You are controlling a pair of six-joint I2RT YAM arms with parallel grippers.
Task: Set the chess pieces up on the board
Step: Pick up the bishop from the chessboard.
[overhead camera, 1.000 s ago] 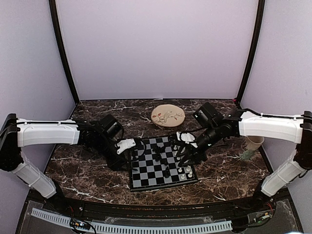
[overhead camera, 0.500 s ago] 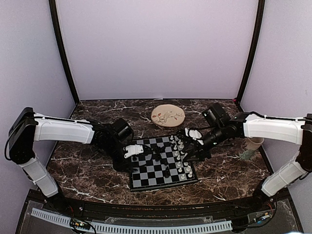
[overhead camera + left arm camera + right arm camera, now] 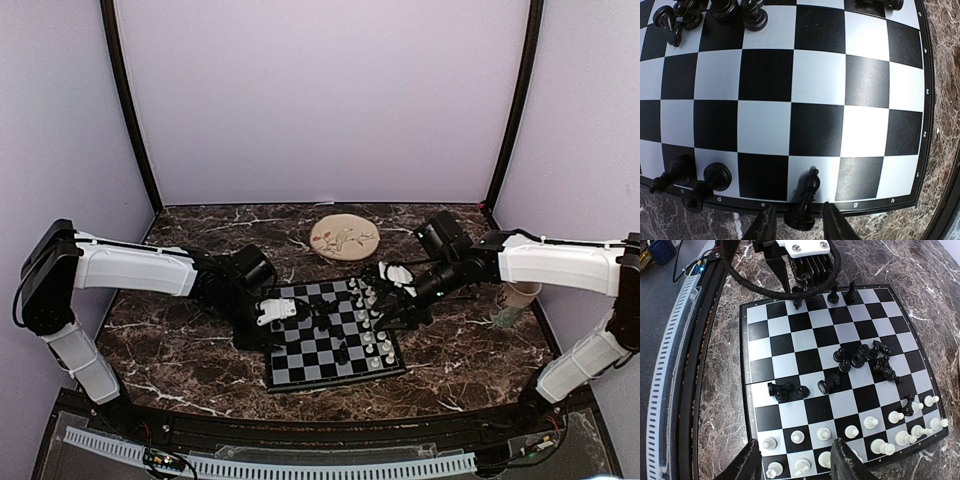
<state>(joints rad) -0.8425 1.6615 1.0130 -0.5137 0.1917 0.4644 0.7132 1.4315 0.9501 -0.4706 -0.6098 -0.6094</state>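
At the left of the dark marble table (image 3: 170, 350), the left gripper (image 3: 798, 206) is held low at the left edge of the board (image 3: 765, 82), which is laid flat in the middle of the table between the two arms. Its fingers (image 3: 766, 227) are set on either side of a single black piece (image 3: 808, 187), which is tipped over at the very rim of the board. A narrow gap appears to be left on each side, and whether the piece is actually pinched cannot be told. Two more black pieces (image 3: 717, 175) are stood on the same edge row, just beside one another and a little apart from the flanked one. Towards the middle of the board the rest of the black chess pieces (image 3: 858, 359) are gathered in a loose cluster, several of them tipped onto their sides. Along the right edge of the board the white pieces (image 3: 852, 431) are lined up in two rows, all upright. Above those rows the right gripper (image 3: 795, 441) is held clear of the board with its jaws spread wide, and nothing is gripped between them. Beyond the board a round floral plate (image 3: 344, 238) is set, and at the far right a cup (image 3: 520, 293) is seen by the right arm, well apart from the board.
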